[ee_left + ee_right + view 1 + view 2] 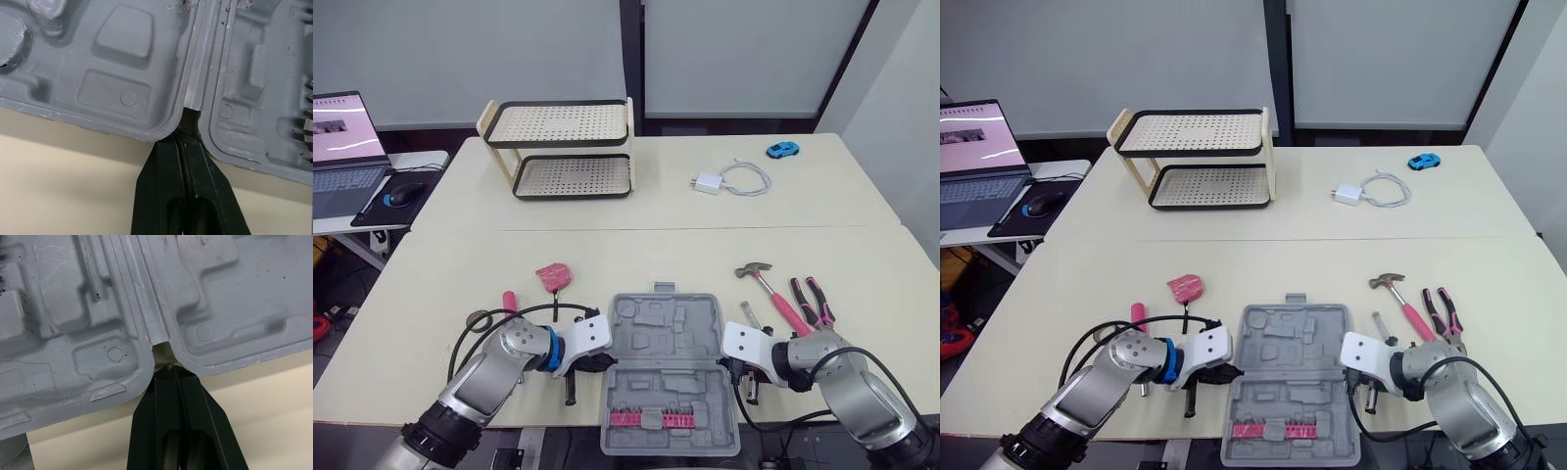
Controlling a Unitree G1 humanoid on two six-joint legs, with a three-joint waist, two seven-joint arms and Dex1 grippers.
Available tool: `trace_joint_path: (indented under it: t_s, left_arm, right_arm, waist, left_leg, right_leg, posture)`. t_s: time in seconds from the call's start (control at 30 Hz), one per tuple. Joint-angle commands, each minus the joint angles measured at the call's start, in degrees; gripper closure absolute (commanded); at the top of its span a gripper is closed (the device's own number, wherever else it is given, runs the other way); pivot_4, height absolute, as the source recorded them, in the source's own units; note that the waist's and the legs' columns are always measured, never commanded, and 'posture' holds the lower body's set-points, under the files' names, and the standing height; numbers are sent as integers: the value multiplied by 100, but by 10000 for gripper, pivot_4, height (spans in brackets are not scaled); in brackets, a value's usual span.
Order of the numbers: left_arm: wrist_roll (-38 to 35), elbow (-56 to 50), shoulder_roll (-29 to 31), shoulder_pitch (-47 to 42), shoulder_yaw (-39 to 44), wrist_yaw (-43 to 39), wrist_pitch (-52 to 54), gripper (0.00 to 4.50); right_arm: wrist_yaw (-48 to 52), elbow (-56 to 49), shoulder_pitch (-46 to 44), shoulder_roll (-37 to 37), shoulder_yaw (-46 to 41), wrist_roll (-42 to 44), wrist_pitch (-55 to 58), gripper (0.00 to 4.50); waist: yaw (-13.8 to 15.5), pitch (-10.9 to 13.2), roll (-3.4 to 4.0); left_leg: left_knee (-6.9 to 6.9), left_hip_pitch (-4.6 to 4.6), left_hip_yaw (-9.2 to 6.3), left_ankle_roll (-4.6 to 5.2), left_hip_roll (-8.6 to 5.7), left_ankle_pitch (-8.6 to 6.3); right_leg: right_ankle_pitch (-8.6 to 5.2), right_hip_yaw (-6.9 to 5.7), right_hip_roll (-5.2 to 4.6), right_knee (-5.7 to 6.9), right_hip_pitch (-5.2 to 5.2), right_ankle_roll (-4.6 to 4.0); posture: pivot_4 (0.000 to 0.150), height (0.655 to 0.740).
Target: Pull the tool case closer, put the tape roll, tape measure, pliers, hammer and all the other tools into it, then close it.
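— Since the tool case (666,333) sits right at the near edge of the table (607,255) with its lid flat open, aren't you basically done with the pull step?

— Looks that way to me. Its front half even seems to hang over the edge a bit. Your left gripper (188,122) and right gripper (166,369) are at the two ends of the hinge line, one on each side of the case. Both sets of jaws are pressed fully together with the tips tucked into the hinge notches. They touch the grey plastic but aren't clamping anything I can make out. Next move, I'd guess: back the tips out, spread the jaws and go for the tools. Hammer (769,289) and pliers (813,300) lie just beside the case on your right, so I'd start there.
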Motion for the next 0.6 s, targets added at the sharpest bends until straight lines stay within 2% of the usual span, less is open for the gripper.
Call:
trace_joint_path:
  t_s: [0.03, 0.6]
  left_arm:
    - [-20, -95, -71, 188, -495, -172, 79, 44866]
    - [52, 118, -4, 151, -360, -66, -10, 44866]
  right_arm:
    - [5, -245, -30, 125, 236, 323, -131, 45000]
    - [-138, 46, -64, -117, 161, 379, -374, 45000]
  waist:
    - [0, 0, 0]
    - [1, -1, -1]
  left_leg:
    - [0, 1, 0, 0, 0, 0]
    - [0, 6, 0, 0, 2, -1]
  right_leg:
    - [0, 0, 0, 0, 0, 0]
    - [0, 1, 0, 0, 6, 0]
  posture:
    - [1500, 7400]
    - [1500, 7400]
